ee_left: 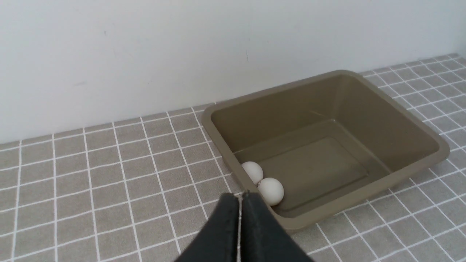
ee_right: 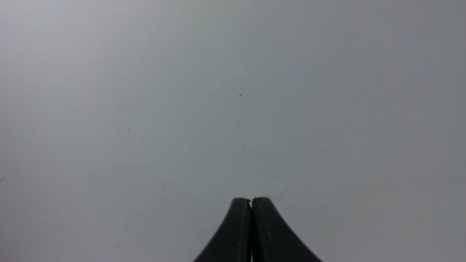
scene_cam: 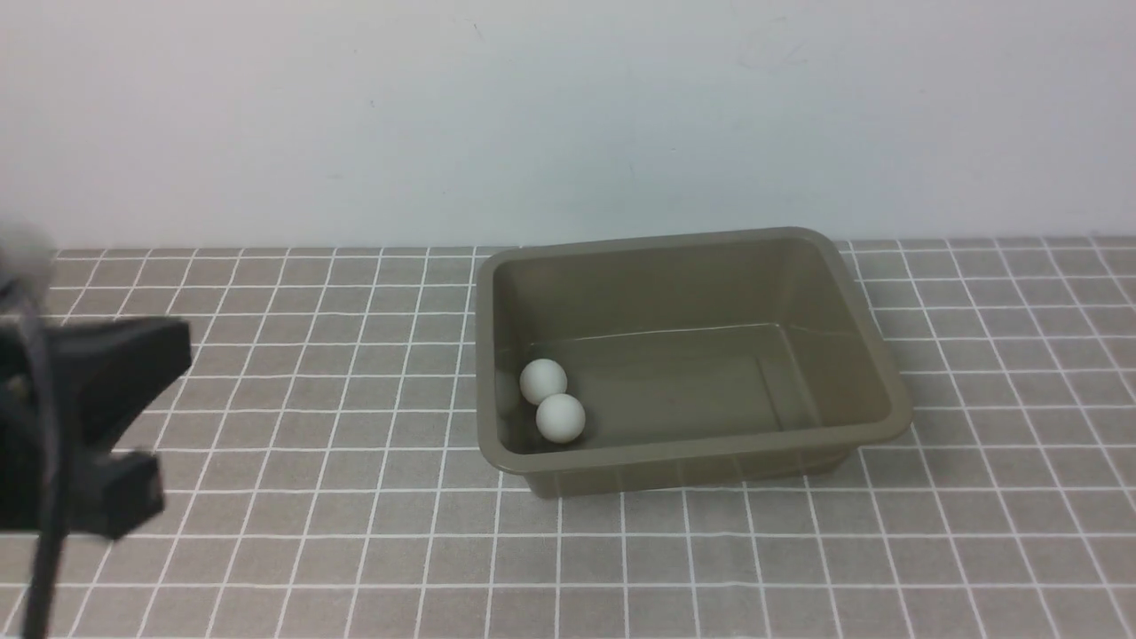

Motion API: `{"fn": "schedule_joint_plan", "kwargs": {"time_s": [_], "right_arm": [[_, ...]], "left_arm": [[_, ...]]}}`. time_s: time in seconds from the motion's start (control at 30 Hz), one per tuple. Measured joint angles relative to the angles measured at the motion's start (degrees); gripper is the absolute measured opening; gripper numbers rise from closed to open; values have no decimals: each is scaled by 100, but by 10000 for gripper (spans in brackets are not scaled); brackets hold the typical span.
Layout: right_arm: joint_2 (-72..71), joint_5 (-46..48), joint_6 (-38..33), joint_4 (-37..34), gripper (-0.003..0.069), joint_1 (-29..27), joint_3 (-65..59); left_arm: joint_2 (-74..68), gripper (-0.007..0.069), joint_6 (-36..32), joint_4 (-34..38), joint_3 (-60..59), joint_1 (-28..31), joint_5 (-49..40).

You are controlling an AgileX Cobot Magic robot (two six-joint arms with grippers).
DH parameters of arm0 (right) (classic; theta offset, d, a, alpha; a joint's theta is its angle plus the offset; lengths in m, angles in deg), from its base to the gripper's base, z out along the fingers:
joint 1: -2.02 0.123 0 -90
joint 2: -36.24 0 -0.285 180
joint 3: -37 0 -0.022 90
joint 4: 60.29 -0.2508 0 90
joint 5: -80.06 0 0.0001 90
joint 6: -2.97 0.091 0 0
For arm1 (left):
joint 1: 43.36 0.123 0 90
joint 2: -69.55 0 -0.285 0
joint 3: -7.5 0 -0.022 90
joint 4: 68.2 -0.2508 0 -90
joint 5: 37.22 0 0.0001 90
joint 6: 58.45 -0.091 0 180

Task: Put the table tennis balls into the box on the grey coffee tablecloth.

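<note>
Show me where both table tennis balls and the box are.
nearer table tennis ball (scene_cam: 560, 417): front view, middle of its white surface.
farther table tennis ball (scene_cam: 542, 380): front view, middle of its visible part.
box (scene_cam: 692, 448): front view, its near rim.

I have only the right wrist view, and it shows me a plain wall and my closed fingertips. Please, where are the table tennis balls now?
Observer: Both table tennis balls lie inside the box, close together in its near-left corner.
Operator: Is any ball outside it?
Observer: None shows on the grey coffee tablecloth in the front view.
Operator: And the other arm?
Observer: The left gripper is shut and holds nothing. It is apart from the box, to its left.
</note>
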Motion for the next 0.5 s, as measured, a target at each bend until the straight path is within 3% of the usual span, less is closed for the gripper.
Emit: {"fn": "schedule_joint_plan", "kwargs": {"time_s": [0.27, 0.5], "right_arm": [[0, 0, 17, 0, -13, 0, 0], [0, 0, 17, 4, -13, 0, 0]], "left_arm": [[1052, -5, -23, 0, -675, 0, -14], [1112, -5, -23, -19, -730, 0, -207]]}}
